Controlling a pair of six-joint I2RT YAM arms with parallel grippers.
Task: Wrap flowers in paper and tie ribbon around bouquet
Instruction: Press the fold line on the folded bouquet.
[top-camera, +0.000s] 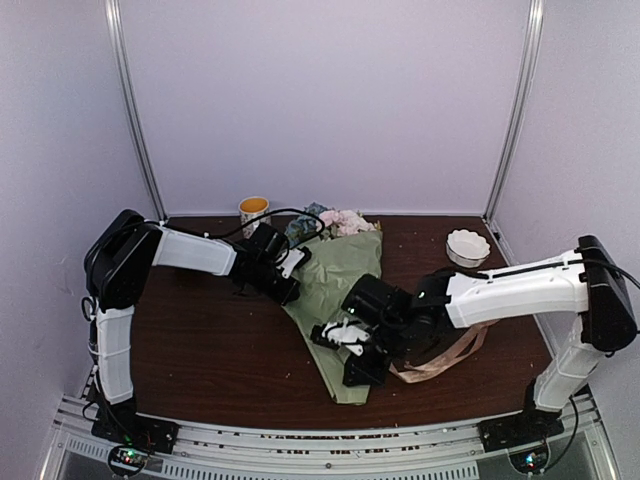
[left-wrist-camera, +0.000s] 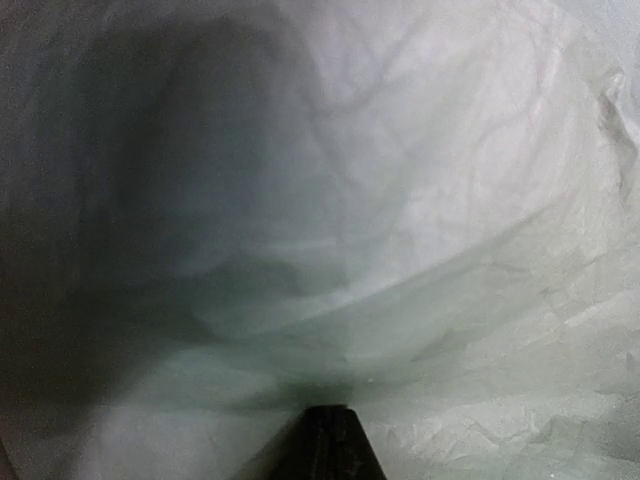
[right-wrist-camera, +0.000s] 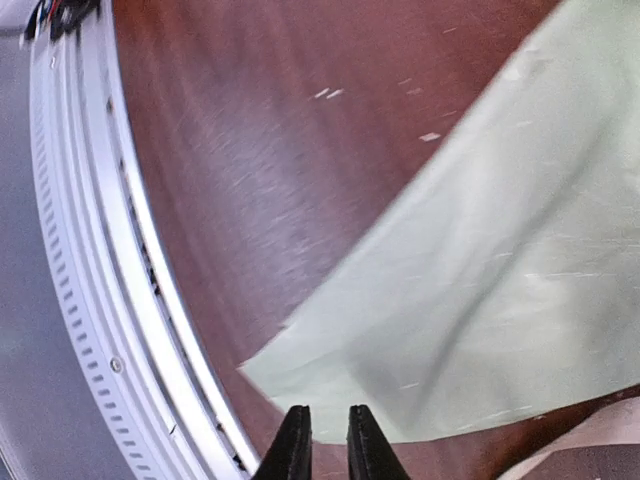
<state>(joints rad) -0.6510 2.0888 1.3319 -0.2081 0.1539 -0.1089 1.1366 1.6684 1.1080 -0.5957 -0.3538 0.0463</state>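
while the paper (top-camera: 340, 270) already cones the flowers (top-camera: 340, 220), the ribbon (top-camera: 450, 358) lies untied right of it, left tool (top-camera: 283, 283) clenched at its left edge, right tool (right-wrist-camera: 328, 425) barely parted, empty, over its near tip.

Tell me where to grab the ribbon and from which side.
Pinch the ribbon at the loop lying clear on the table right of the paper cone, probably from above on the right: it lies flat and loose there, while its left end is hidden under the right arm.
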